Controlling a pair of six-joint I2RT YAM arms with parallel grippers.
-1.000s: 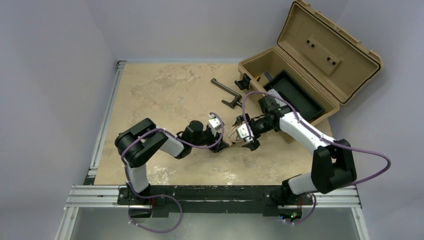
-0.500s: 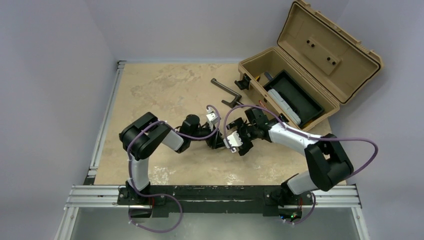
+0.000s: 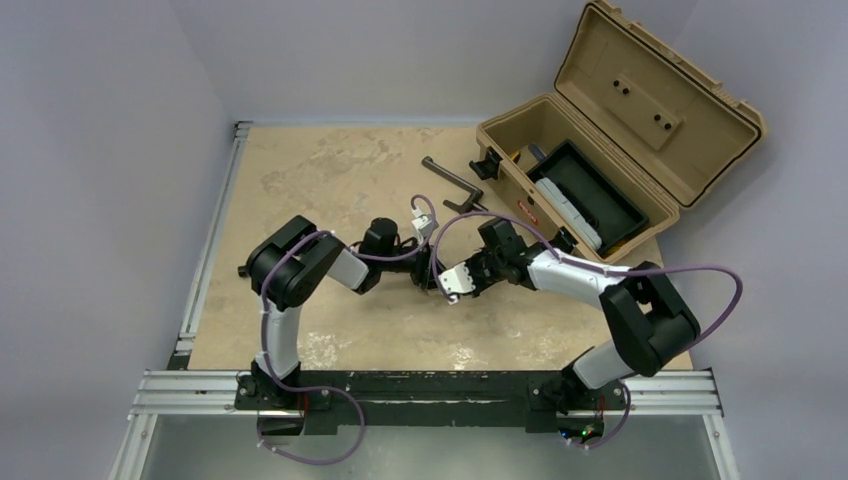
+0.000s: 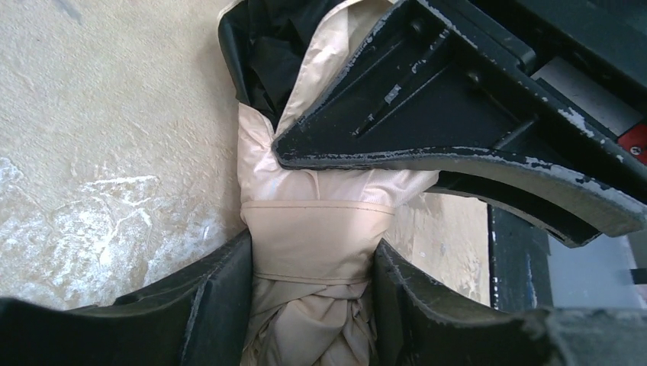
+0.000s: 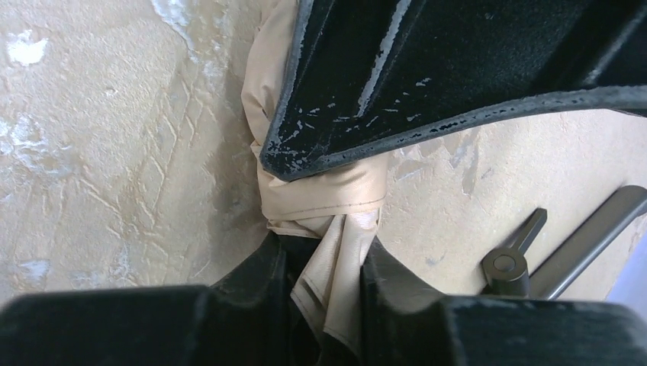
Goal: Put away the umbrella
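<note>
The umbrella [image 4: 313, 229] is a folded bundle of beige fabric with black parts at its far end, lying on the sandy table. In the left wrist view my left gripper [image 4: 311, 263] is shut on its strapped middle, a finger pressed to each side. My right gripper [image 5: 326, 263] is shut on a fold of the same beige fabric [image 5: 328, 194], close against the left one. In the top view both grippers meet at mid-table, left gripper [image 3: 424, 266] and right gripper [image 3: 442, 280], and they hide the umbrella.
An open tan hard case [image 3: 520, 175] stands at the back right with its lid raised and a black tray [image 3: 590, 195] inside. A dark metal L-shaped bar [image 3: 450, 185] lies on the table just left of the case, and the same bar [image 5: 580, 232] shows in the right wrist view.
My right arm has come down beside the left gripper, and its jaws have gone from wide open to shut on the umbrella fabric. The left gripper has kept its grip, shifting slightly back.
</note>
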